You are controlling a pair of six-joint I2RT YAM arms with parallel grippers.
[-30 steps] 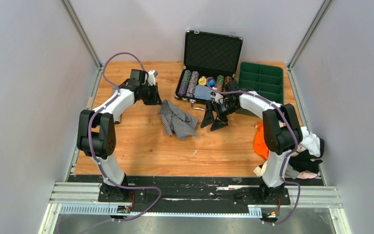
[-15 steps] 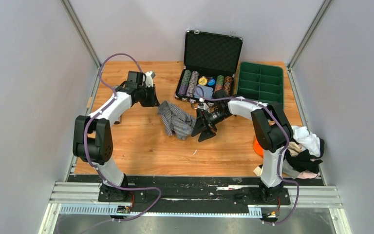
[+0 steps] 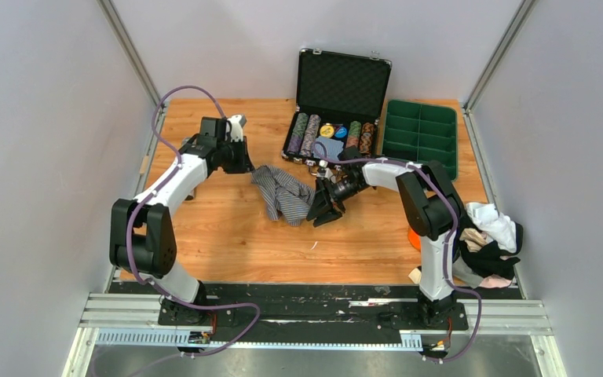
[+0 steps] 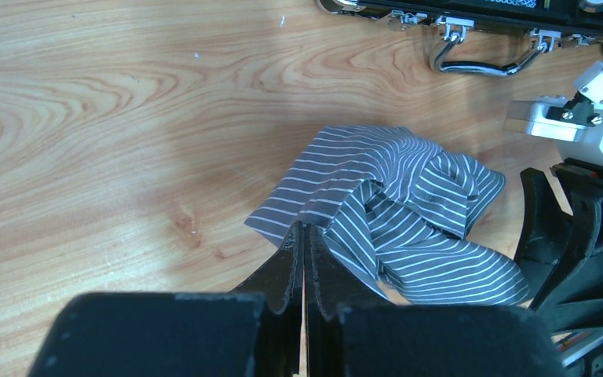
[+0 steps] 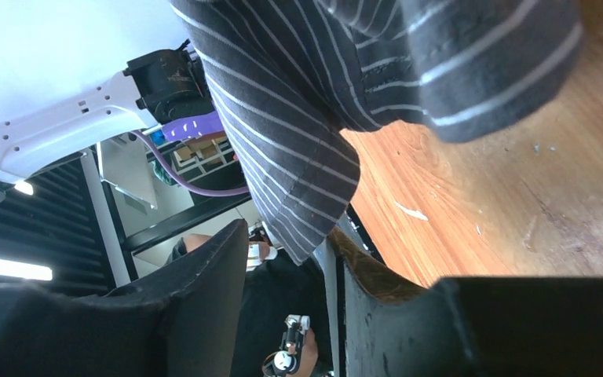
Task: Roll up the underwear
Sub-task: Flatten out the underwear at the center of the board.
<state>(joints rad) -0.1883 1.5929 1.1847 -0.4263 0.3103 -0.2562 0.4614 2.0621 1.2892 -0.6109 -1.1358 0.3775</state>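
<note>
A wood-grain desk [image 3: 220,236] stands between plain grey walls. The pinstriped underwear [image 3: 284,192] lies crumpled mid-desk, before an open black case [image 3: 342,82] at the far edge. The left fingers [image 4: 283,267], pressed together, pinch its edge. The right fingers [image 5: 204,298] stand spread around a hanging fold.

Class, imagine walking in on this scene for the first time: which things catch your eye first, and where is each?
The striped underwear lies crumpled in the middle of the table, the left gripper pinched shut on one edge and the right gripper open around the opposite corner. At the far edge stands an open black case of poker chips, a green tray beside it. A pile of clothes sits at the right edge.
</note>
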